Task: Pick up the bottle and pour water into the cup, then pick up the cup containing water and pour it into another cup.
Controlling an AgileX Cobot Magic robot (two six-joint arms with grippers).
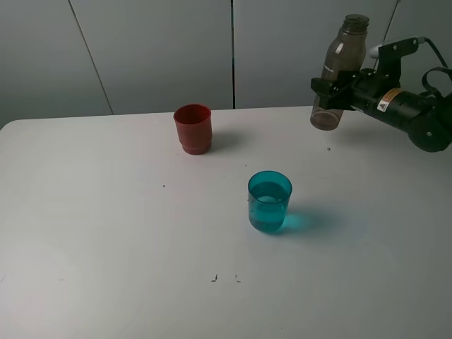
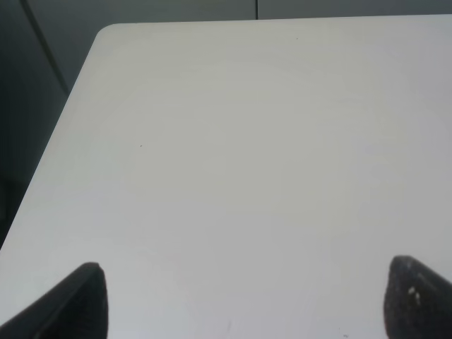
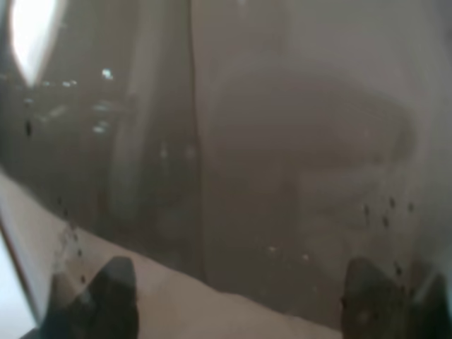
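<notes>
My right gripper is shut on the smoky grey-brown bottle and holds it nearly upright above the table's back right part. In the right wrist view the bottle fills the picture between the fingertips. The teal cup stands at the table's middle with water in it. The red cup stands upright farther back and to the left. My left gripper is open over bare table; it is out of the exterior view.
The white table spans the view; its rounded back left corner shows in the left wrist view. A grey panelled wall stands behind the table.
</notes>
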